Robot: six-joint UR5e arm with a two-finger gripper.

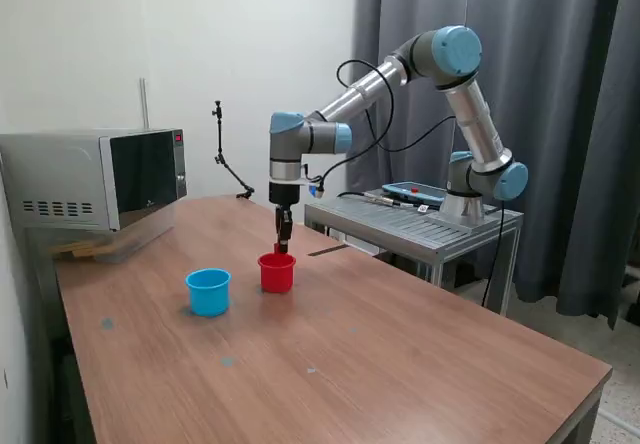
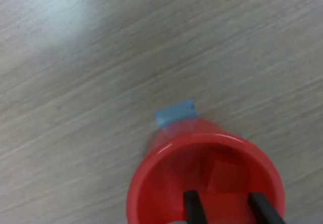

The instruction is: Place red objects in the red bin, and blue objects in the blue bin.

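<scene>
The end effector [image 1: 284,248] hangs straight down over the red cup [image 1: 277,272], about the middle of the exterior frame, fingertips right at the rim. In the wrist view the two dark fingers [image 2: 192,207] stand apart over the cup's mouth [image 2: 202,183], with a red cube [image 2: 228,176] showing between them. I can't tell if the fingers touch it or if it already lies on the cup floor (red on red, everything blurry).

The blue cup [image 1: 208,291] stands just beside the red one, toward the exterior view's left, a small gap between them. Both sit well in from the counter [image 1: 400,364] edges, and bare wood runs out toward the lower right of the frame, so that side is wide open. The upper left is tighter: a microwave [image 1: 95,179] sits on that corner of the counter.

In the wrist view a pale blue tape scrap [image 2: 175,113] pokes out from behind the cup on the wood. The cup's lower edge is cut off by the frame. A few faint bluish marks [image 1: 227,361] dot the counter in the exterior view, too small to make out. No dark blue cubes show in either view, and what's inside the blue cup can't be seen from that angle.
</scene>
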